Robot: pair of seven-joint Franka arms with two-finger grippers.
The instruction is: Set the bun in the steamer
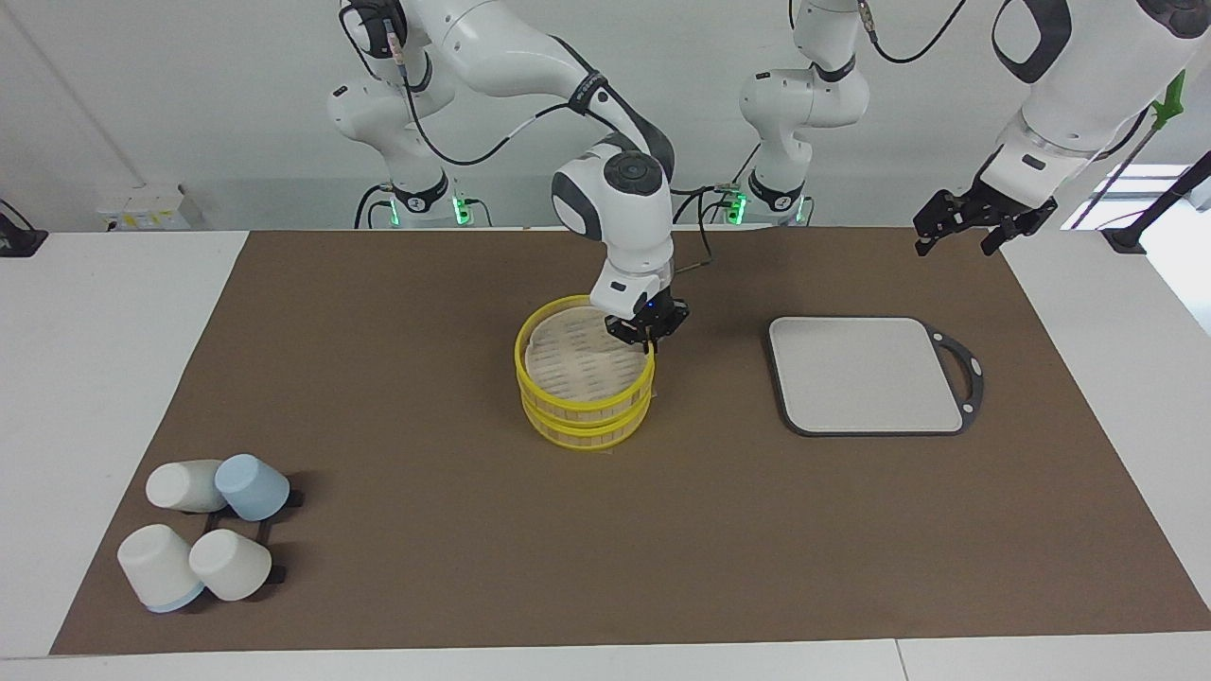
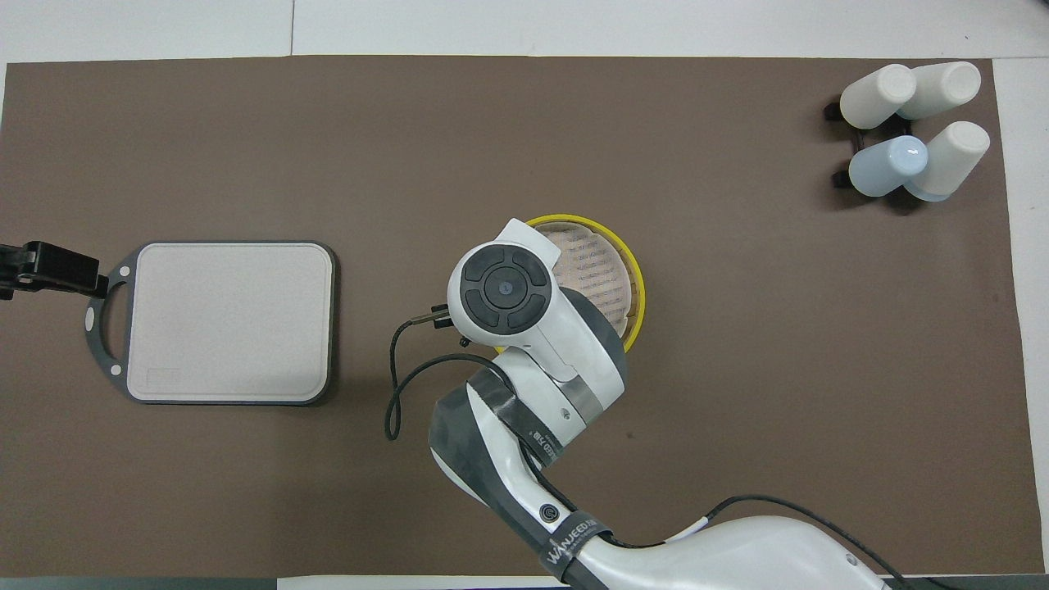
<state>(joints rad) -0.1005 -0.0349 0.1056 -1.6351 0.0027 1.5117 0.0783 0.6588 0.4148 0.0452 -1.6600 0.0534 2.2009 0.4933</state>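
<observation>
Jaws pressed together, the right gripper (image 1: 651, 333) sits at the steamer (image 1: 585, 378) rim; bun unseen. Left gripper (image 1: 979, 222), jaws spread, waits above the table (image 1: 378, 378).

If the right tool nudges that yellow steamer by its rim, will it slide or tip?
The steamer probably slides rather than tips: it sits wide and low on the brown mat. Its slatted build suggests it is light. Its two stacked tiers might shift apart if only the top rim is pushed.
</observation>
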